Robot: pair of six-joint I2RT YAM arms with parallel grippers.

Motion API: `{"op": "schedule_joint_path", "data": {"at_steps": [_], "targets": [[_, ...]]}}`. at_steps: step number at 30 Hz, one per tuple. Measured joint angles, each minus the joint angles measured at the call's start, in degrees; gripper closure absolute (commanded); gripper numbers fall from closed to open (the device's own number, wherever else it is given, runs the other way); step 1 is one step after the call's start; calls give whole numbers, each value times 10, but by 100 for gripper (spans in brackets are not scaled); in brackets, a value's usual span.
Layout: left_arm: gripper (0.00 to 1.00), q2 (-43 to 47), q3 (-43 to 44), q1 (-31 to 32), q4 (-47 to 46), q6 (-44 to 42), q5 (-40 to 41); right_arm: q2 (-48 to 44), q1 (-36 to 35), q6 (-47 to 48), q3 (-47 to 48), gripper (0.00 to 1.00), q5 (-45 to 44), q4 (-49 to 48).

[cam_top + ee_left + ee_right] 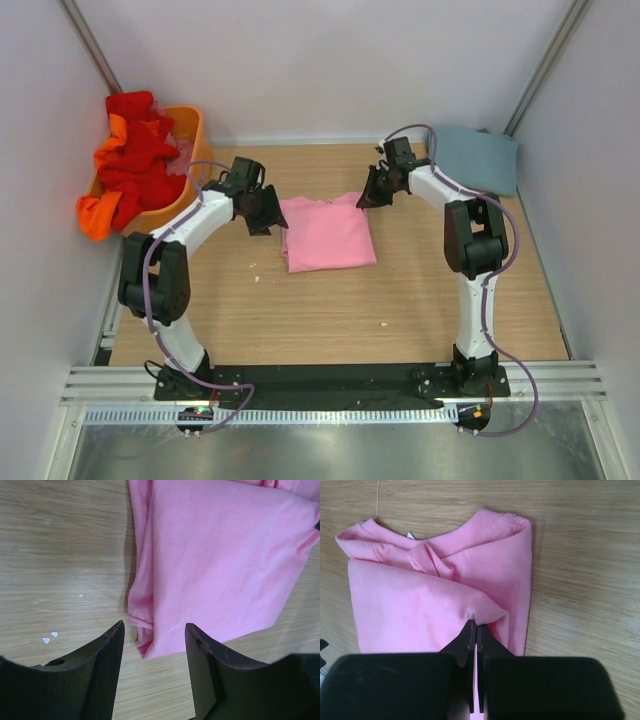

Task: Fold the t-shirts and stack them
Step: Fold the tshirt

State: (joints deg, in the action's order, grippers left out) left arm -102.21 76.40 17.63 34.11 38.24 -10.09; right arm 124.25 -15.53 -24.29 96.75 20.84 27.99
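Right pincer (pixel 476 623), tilted down, nips pink t-shirt (pixel 420 600).

The pink t-shirt (pixel 220 565) runs off the top and right edges of the left wrist view, so only the two lower corners show there. From the right wrist, its near hem vanishes behind the right gripper (pixel 476 630), whose fingers are pinched together on a ridge of the cloth; how much fabric sits between them cannot be seen. Overhead, the heap of red and orange t-shirts (pixel 135 165) buries most of the orange basket (pixel 193 125), and the garments cannot be counted. The grey-blue t-shirt (pixel 480 158) is partly screened by the right arm (pixel 470 235). White specks (pixel 50 637) on the table (pixel 50 540) are too small to identify.
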Motion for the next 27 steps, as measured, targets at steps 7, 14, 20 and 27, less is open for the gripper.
{"op": "schedule_joint_path", "data": {"at_steps": [7, 14, 20, 27], "targets": [[47, 38, -3, 0, -2, -1, 0, 0, 0, -3, 18, 99, 1, 12], [48, 47, -4, 0, -2, -10, 1, 26, 5, -13, 111, 98, 1, -1], [48, 47, -14, 5, -2, -10, 4, 189, 14, -20, 244, 41, 25, -12], [50, 36, 0, 46, 1, -9, 23, 188, 23, -3, 276, 27, -11, 26]]}}
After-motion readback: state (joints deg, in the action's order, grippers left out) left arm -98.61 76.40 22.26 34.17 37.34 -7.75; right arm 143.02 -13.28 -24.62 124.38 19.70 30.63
